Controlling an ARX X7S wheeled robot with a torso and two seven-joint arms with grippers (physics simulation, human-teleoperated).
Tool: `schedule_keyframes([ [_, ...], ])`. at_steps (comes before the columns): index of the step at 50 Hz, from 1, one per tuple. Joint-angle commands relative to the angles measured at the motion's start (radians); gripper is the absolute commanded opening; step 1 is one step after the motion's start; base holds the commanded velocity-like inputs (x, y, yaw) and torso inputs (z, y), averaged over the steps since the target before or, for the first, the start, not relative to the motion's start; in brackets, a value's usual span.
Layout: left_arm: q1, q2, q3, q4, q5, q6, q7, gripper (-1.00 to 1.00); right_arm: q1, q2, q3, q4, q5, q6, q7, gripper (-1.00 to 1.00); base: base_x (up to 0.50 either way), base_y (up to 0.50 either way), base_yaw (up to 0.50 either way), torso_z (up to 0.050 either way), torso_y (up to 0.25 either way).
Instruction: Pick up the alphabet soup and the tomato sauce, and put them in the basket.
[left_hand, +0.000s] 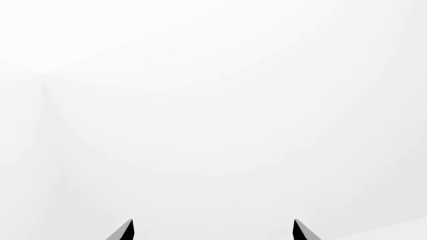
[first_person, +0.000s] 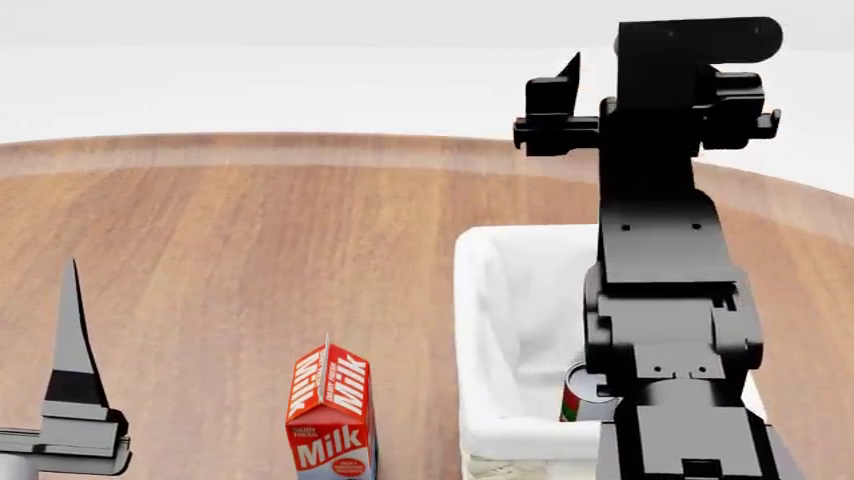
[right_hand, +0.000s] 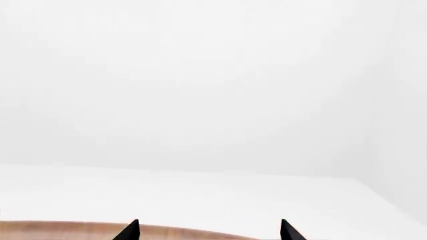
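Wooden table (first_person: 240, 240) spreads bare toward its curved far edge. Near the front, the basket (first_person: 487, 330) holds the tomato sauce (first_person: 577, 398) behind the raised right arm. Both left gripper (left_hand: 212, 231) and right gripper (right_hand: 208, 231) stand parted, empty. A milk carton (first_person: 331, 415) stands just beside the basket.
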Motion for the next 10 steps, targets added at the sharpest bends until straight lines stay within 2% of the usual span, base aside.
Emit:
schedule_keyframes([
  [1, 0.003, -0.001, 0.002, 0.0, 0.0, 0.003, -0.004, 1.0, -0.042, 0.001, -0.017, -0.048, -0.021, -0.185, 0.032, 1.0, 0.0, 0.0, 0.0, 0.0, 0.0],
  [10, -0.002, -0.002, 0.004, 0.006, -0.001, -0.004, -0.003, 1.0, -0.142, 0.011, -0.016, -0.346, -0.019, -0.158, 0.053, 1.0, 0.0, 0.0, 0.0, 0.0, 0.0],
])
